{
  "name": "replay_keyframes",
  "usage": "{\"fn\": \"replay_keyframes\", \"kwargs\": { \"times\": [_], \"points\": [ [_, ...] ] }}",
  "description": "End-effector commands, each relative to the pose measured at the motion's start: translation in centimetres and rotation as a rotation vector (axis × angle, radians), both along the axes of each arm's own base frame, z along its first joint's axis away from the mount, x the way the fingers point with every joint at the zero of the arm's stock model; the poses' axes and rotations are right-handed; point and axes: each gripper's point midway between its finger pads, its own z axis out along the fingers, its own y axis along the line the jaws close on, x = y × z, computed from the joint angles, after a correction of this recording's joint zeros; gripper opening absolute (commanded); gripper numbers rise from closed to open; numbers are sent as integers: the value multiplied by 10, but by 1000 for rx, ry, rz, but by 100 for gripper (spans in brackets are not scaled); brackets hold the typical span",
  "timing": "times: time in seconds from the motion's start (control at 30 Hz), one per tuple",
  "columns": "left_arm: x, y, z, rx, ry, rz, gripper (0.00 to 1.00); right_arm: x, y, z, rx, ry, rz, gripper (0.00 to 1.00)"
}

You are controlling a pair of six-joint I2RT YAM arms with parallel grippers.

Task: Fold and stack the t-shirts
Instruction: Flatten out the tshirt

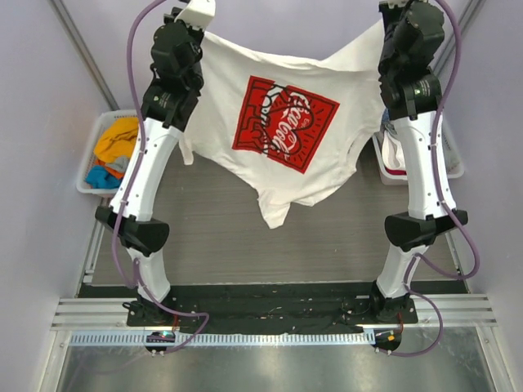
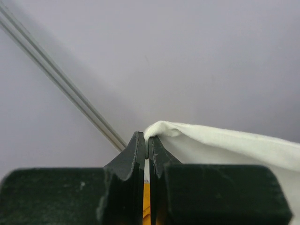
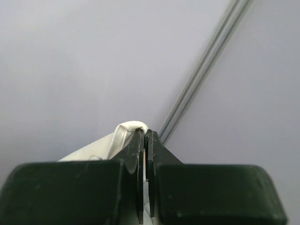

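A large white t-shirt (image 1: 278,139) with a red square chest logo hangs spread in the air between both arms, its lower part drooping toward the table. My left gripper (image 2: 146,140) is shut on one white corner (image 2: 211,140) of it at the upper left. At the upper right, my right gripper (image 3: 145,136) is shut on the other bunched white edge (image 3: 126,129). In the top view both grippers (image 1: 196,12) (image 1: 391,10) are raised high at the back. More t-shirts, orange and blue (image 1: 114,151), lie in the left basket.
A white slatted basket (image 1: 90,167) stands at the table's left edge. Another white basket (image 1: 453,159), with something dark red inside, sits behind the right arm. The grey table (image 1: 221,245) lies below the hanging shirt. Pale walls and a metal rail (image 2: 65,84) surround.
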Motion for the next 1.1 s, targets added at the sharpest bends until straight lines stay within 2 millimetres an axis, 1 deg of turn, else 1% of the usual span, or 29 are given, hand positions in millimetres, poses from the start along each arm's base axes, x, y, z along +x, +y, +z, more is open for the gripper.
{"fn": "replay_keyframes", "kwargs": {
  "times": [0.0,0.03,0.07,0.1,0.13,0.17,0.2,0.23,0.27,0.3,0.33,0.37,0.4,0.43,0.47,0.5,0.53,0.63,0.67,0.7,0.73,0.77,0.83,0.87,0.9,0.93,0.97,1.0,1.07],
  "points": [
    [-83,42,84,-80,-215,38,0,-113,-36,114,75,-356,-51,1],
    [-84,44,71,-63,-179,44,0,-119,-37,116,73,-355,-46,1],
    [-90,46,70,-62,-173,42,0,-130,-39,119,77,-359,-45,1],
    [-116,57,82,-75,-200,39,0,-148,-42,122,90,-358,-33,1],
    [-117,55,71,-60,-168,30,0,-156,-43,120,96,-344,-21,1],
    [-142,65,79,-68,-184,21,0,-165,-43,118,102,-335,-7,1],
    [-148,64,70,-60,-158,10,0,-185,-46,113,114,-311,11,1],
    [-156,63,69,-65,-156,-19,0,-193,-46,110,123,-303,26,1],
    [-166,65,65,-59,-137,-38,0,-198,-46,101,122,-264,37,1],
    [-186,70,65,-68,-144,-62,0,-219,-48,101,145,-275,57,1],
    [-196,71,67,-74,-155,-88,0,-225,-47,98,150,-264,73,1],
    [-203,71,61,-68,-134,-107,0,-233,-48,91,152,-237,80,1],
    [-220,77,65,-76,-151,-118,0,-239,-49,89,159,-231,86,1],
    [-226,80,65,-76,-155,-120,0,-255,-53,91,167,-248,88,1],
    [-231,81,64,-70,-153,-131,0,-262,-55,91,167,-250,85,1],
    [-235,84,62,-67,-153,-124,0,-264,-56,89,164,-247,79,1],
    [-243,89,65,-71,-166,-120,0,-275,-61,91,157,-260,65,1],
    [-247,94,64,-78,-172,-107,0,-286,-68,97,154,-280,36,1],
    [-244,92,62,-79,-169,-106,0,-282,-68,96,147,-268,28,1],
    [-242,92,61,-79,-166,-100,0,-283,-69,99,144,-276,25,1],
    [-234,91,59,-73,-155,-88,0,-281,-69,98,141,-270,18,1],
    [-231,92,61,-74,-165,-78,0,-271,-67,96,127,-251,12,1],
    [-222,91,60,-68,-160,-54,0,-260,-67,92,119,-229,-4,1],
    [-210,87,58,-66,-155,-49,0,-254,-66,91,117,-225,-7,1],
    [-206,86,59,-63,-154,-42,0,-240,-63,85,107,-200,-11,1],
    [-200,84,60,-65,-160,-34,0,-234,-61,83,103,-192,-14,1],
    [-182,78,53,-53,-134,-23,0,-226,-60,84,105,-196,-18,1],
    [-177,78,57,-43,-140,-9,0,-210,-58,78,91,-171,-30,1],
    [-158,80,57,-45,-141,26,0,-191,-56,76,77,-159,-52,1]
  ]
}}
